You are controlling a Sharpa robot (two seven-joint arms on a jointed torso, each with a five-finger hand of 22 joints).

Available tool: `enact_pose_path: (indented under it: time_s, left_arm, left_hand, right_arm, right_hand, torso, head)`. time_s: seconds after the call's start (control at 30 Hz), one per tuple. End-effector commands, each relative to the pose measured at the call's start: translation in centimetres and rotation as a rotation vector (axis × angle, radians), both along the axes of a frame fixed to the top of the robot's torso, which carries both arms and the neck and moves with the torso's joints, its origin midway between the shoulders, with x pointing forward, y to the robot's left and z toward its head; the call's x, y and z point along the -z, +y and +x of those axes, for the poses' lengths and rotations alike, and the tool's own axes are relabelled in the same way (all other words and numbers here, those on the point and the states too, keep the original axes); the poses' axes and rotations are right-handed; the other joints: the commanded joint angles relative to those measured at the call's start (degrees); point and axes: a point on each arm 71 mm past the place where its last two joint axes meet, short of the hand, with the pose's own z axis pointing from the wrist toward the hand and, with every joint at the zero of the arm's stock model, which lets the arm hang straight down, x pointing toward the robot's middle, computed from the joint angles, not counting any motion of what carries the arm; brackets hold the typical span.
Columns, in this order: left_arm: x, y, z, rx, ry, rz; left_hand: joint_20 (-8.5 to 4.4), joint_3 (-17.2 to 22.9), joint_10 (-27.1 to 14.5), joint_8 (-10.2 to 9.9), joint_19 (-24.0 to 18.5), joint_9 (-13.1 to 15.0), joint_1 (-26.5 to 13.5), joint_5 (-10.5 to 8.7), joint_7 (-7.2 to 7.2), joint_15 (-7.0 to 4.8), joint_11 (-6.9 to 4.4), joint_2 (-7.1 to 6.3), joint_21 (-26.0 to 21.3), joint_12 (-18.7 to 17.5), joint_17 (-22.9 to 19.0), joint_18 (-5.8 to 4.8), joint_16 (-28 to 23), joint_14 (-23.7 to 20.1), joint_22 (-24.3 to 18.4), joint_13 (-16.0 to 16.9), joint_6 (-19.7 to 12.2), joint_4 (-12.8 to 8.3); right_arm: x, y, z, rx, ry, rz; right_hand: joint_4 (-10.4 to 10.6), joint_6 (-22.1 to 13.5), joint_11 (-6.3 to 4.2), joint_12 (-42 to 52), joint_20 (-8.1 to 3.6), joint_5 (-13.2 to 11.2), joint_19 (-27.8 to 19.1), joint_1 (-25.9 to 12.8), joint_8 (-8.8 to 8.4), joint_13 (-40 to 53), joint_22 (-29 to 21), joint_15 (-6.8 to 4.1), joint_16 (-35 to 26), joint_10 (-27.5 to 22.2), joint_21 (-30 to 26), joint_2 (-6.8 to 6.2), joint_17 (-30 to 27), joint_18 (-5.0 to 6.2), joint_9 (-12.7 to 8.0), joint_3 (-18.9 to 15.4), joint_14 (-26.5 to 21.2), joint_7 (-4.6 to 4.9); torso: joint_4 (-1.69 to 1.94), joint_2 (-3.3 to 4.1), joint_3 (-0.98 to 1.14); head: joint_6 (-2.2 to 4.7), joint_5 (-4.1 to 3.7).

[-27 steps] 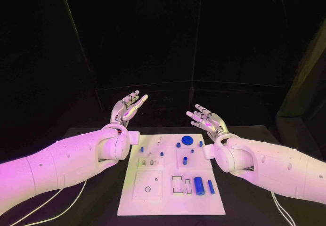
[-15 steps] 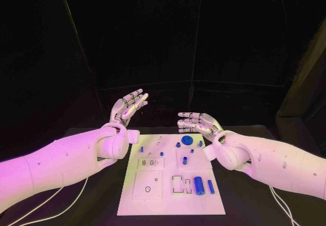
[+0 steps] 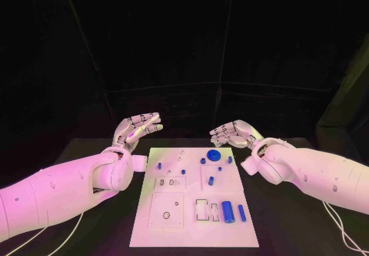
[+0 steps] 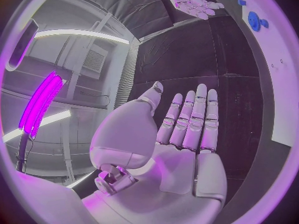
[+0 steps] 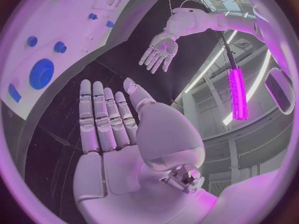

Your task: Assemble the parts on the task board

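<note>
One white task board (image 3: 192, 229) lies in the middle of the black table (image 3: 292, 229), its long side running away from the robot. Two hands hover beyond the board's far edge, both above the table and touching nothing. The left hand (image 3: 138, 128) hangs past the board's far left corner, palm open, fingers straight and lying close side by side, thumb apart; it holds nothing. The right hand (image 3: 234, 133) hangs past the far right corner, also with nothing in it; the right wrist view shows its fingers (image 5: 102, 117) extended and close together with the thumb set off to the side.

On the board, the blue parts that can be counted from the head view: one round disc (image 3: 213, 155) near the far edge, one thick cylinder (image 3: 228, 210) lying near the board's near right side, one thin rod (image 3: 241, 213) just beside it toward the right edge, and one short upright peg (image 3: 209, 181) toward the board's middle. Several smaller blue pieces stand scattered across the far half; their exact number is hard to tell. Two dark rings mark the near left panel.

Behind the table the room is dark, hung with black curtain (image 3: 231, 53).
</note>
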Motion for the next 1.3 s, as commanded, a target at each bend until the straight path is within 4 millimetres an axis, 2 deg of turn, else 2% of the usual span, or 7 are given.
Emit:
enact_pose_path:
  time_s: [0.03, 0.27, 0.47, 0.7, 0.83, 0.87, 1.3]
  left_arm:
    - [-0.8, -0.3, -0.6, 0.046, -0.093, 0.0]
    - [-1.3, -0.3, -2.1, 0.114, -0.1, 0.007]
    - [-1.6, -1.0, -3.4, 0.202, -0.118, 0.042]
    - [-1.7, -1.5, -4.3, 0.243, -0.112, 0.051]
    - [-1.6, -1.8, -4.6, 0.258, -0.109, 0.049]
    - [-1.6, -1.8, -4.7, 0.26, -0.108, 0.049]
    - [-1.5, -2.1, -4.8, 0.276, -0.088, 0.032]
  left_hand:
    - [-1.69, 0.6, 8.4, 1.0, 6.1, 0.1, 1.5, 0.13, 0.67, -2.28, -2.29, 0.18, 2.0, 1.5, 0.5, 1.03, 1.7, 7.3, 0.3, 0.3, 6.1, -2.0]
    - [-2.9, 1.4, 12.3, 0.9, 8.8, -0.1, 1.3, 0.18, -0.54, -3.58, -3.6, 0.14, 2.6, 1.1, 1.0, 0.96, 1.8, 10.7, 0.0, 0.3, 8.5, -2.8]
    - [-3.02, 1.4, 12.7, 0.7, 9.1, -0.2, 0.9, 0.16, -0.56, -3.64, -3.64, -0.19, 2.5, 0.7, 1.1, 0.91, 1.6, 10.9, -0.2, 0.2, 8.7, -2.8]
    - [-3.04, 1.2, 12.6, 0.4, 9.2, -0.2, 0.6, 0.16, -0.46, -3.61, -3.53, -0.59, 2.3, 0.2, 1.2, 0.89, 1.4, 11.1, -0.3, 0.1, 8.7, -2.9]
    - [-2.97, 0.3, 12.2, -0.2, 9.5, -0.3, -0.4, 0.14, -0.02, -3.45, -3.14, -1.32, 2.2, -0.5, 1.3, 0.85, 1.2, 11.4, -0.5, 0.0, 8.2, -2.8]
    - [-2.95, 0.2, 12.1, -0.3, 9.5, -0.3, -0.6, 0.15, 0.02, -3.42, -3.09, -1.4, 2.1, -0.7, 1.3, 0.84, 1.1, 11.4, -0.6, 0.0, 8.2, -2.7]
    - [-2.9, -0.1, 12.0, -0.5, 9.5, -0.3, -0.8, 0.15, 0.11, -3.34, -3.0, -1.44, 2.0, -0.9, 1.3, 0.83, 0.9, 11.4, -0.7, 0.0, 8.1, -2.7]
  right_arm:
    - [-0.9, 0.2, 0.2, -0.028, -0.097, -0.169]
    - [-2.3, 1.6, 0.4, -0.088, -0.222, -0.44]
    - [-2.9, 2.9, 0.5, -0.11, -0.297, -0.655]
    - [-2.9, 3.8, 0.6, -0.122, -0.333, -0.823]
    - [-2.9, 4.1, 0.6, -0.131, -0.339, -0.882]
    - [-2.8, 4.1, 0.7, -0.133, -0.339, -0.891]
    - [-2.3, 4.6, 1.2, -0.15, -0.314, -0.972]
  right_hand:
    - [-1.0, 5.8, -2.09, -0.9, -3.18, -0.6, 5.9, 0.8, -0.15, 0.1, 3.0, -3.16, 1.8, 7.7, 6.6, -0.94, 1.0, 0.53, 0.0, 1.8, 10.0, -1.44]
    - [-0.9, 7.5, -3.4, -2.3, -5.31, -1.2, 8.7, 0.6, -1.3, 0.2, 7.2, -5.07, 4.2, 10.8, 13.8, -2.45, 3.4, 0.53, -0.1, 2.8, 17.4, -2.14]
    - [-0.6, 7.6, -3.93, -2.4, -6.3, -1.5, 11.3, -0.8, -2.65, 0.2, 10.7, -6.21, 8.3, 10.1, 19.9, -3.44, 6.8, 0.64, -0.1, 3.2, 23.1, -2.68]
    - [-0.3, 7.5, -4.46, -2.4, -6.79, -1.6, 12.0, -2.4, -3.74, 0.3, 15.7, -6.63, 18.1, 9.1, 27.0, -4.37, 13.0, 0.5, -0.1, 4.2, 23.1, -3.26]
    - [-0.1, 6.1, -4.46, -2.0, -6.78, -1.7, 16.6, -2.6, -3.75, 0.4, 31.2, -6.59, 25.7, 7.7, 39.2, -4.98, 17.6, -1.53, -0.1, 4.9, 22.6, -3.41]
    - [0.0, 6.0, -4.32, -2.1, -6.66, -1.8, 16.7, -2.8, -3.73, 0.4, 32.7, -6.62, 26.8, 7.3, 40.5, -5.14, 18.3, -1.73, -0.1, 4.9, 22.4, -3.32]
    - [0.7, 4.9, -3.81, -2.1, -6.18, -2.1, 16.2, -2.5, -3.75, 0.4, 37.5, -6.26, 30.5, 4.5, 44.7, -5.54, 20.9, -2.16, -0.1, 5.1, 20.9, -3.24]
  torso:
    - [0.75, 1.72, -0.24]
    - [1.21, 3.2, -0.55]
    - [1.86, 4.21, -0.72]
    - [2.29, 5.04, -0.83]
    - [2.35, 5.48, -0.83]
    - [2.36, 5.57, -0.82]
    - [2.48, 6.18, -0.61]
  head:
    - [0.46, -0.22]
    - [0.56, -0.76]
    - [0.64, -1.42]
    - [1.08, -1.89]
    - [1.43, -1.93]
    - [1.49, -1.9]
    - [1.46, -2.03]
